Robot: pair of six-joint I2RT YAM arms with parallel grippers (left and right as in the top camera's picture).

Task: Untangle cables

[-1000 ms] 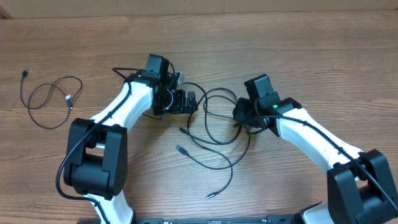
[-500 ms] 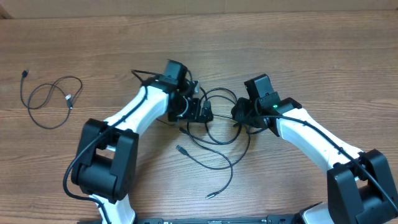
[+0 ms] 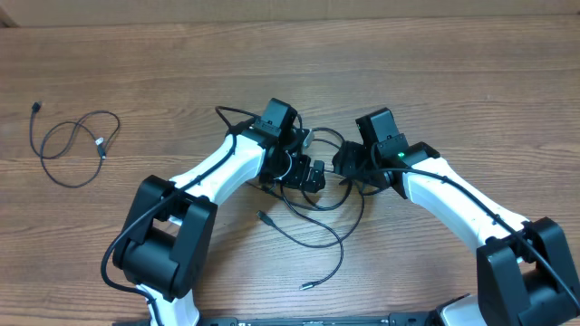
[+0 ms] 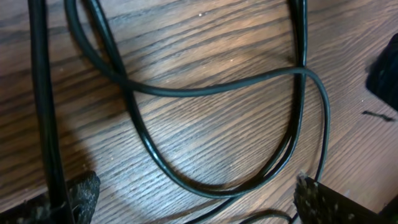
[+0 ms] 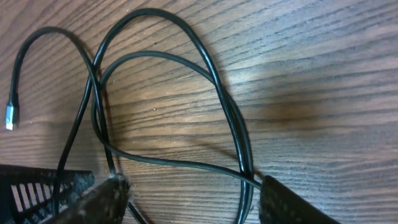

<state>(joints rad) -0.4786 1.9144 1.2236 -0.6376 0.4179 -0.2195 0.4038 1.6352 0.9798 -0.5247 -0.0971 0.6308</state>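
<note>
Since left arm (image 3: 227,165) swung in over cables (image 4: 186,91), left fingers (image 4: 81,191) spread wide above them; right fingers (image 5: 111,194) parted wider, cable between

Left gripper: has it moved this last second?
Yes. The left gripper moved right, away from the lone coiled cable at far left, toward the tangled cables.

The tangle of cables (image 3: 313,204) lies mid-table (image 3: 453,63), and I place the rest by it. My left gripper (image 3: 313,174) hangs over its far left edge and my right gripper (image 3: 347,163) over its far right edge, the two near each other. One plug end (image 3: 263,217) lies at the tangle's left, and a second plug end (image 3: 306,285) trails out on the side nearest my base. A separate coiled cable (image 3: 72,149) lies well apart to the left. Loops of the tangle lie on the wood between my left fingers (image 4: 81,193), and others between my right fingers (image 5: 106,196).
</note>
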